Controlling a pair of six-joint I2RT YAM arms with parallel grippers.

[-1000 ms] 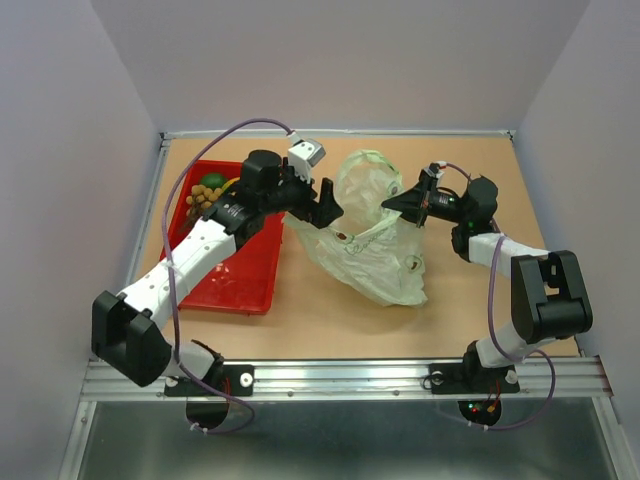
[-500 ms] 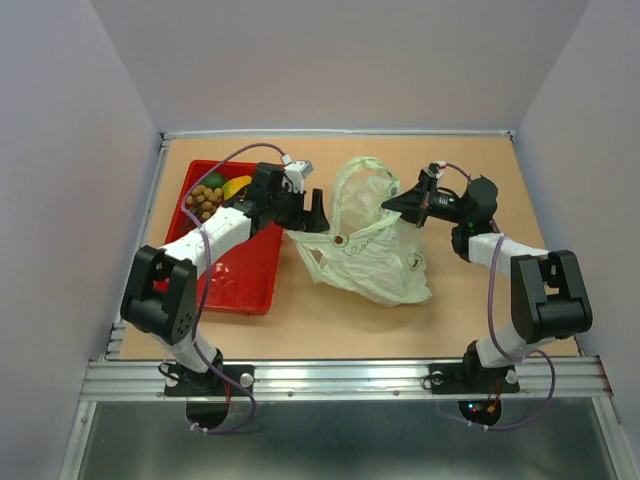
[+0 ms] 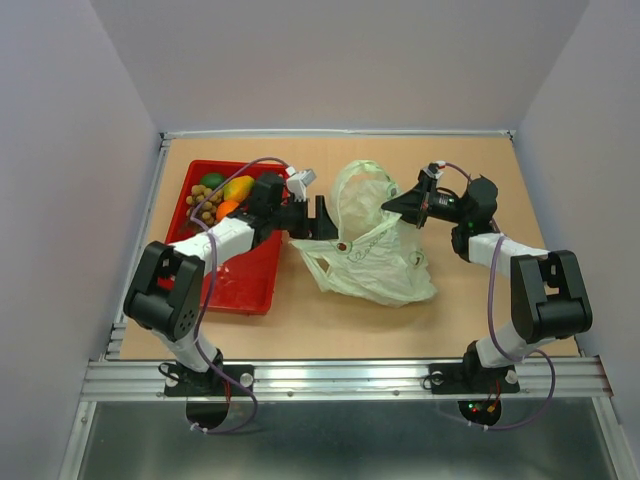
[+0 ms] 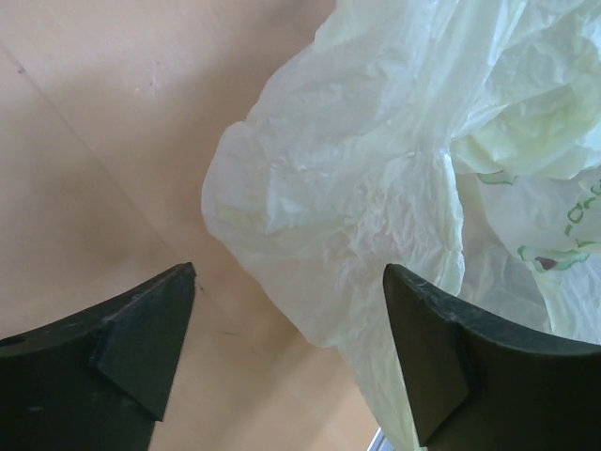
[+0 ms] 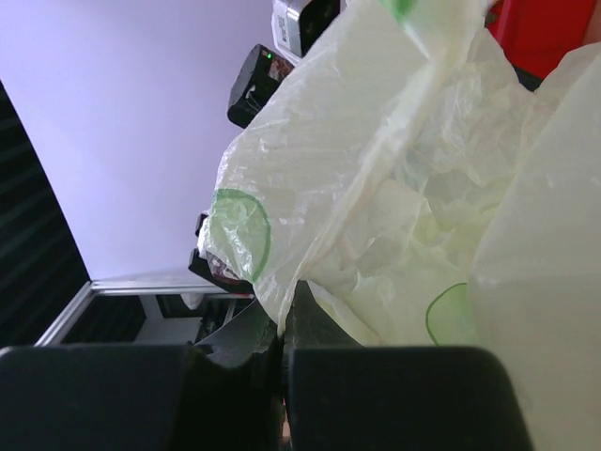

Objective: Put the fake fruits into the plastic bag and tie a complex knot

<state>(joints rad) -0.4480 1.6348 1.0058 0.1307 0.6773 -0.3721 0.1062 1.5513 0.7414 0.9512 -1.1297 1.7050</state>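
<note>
The plastic bag [image 3: 375, 265] is laid on the table [image 3: 480, 320], untied. No fruit can be seen inside it. The fake fruits [image 3: 236, 188] are left in the red tray [image 3: 240, 285] at nine o'clock. The bag's rim is pinched at one o'clock by the right gripper [image 3: 405, 207]. The left gripper [image 3: 322, 222], at ten o'clock, is spread, empty.

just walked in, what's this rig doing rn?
The right pincer is shut on the rim of the plastic bag, holding that side up. The left pincer is open and empty, beside the bag's left edge. The fake fruits sit in the red tray. Nothing is tied yet.
</note>
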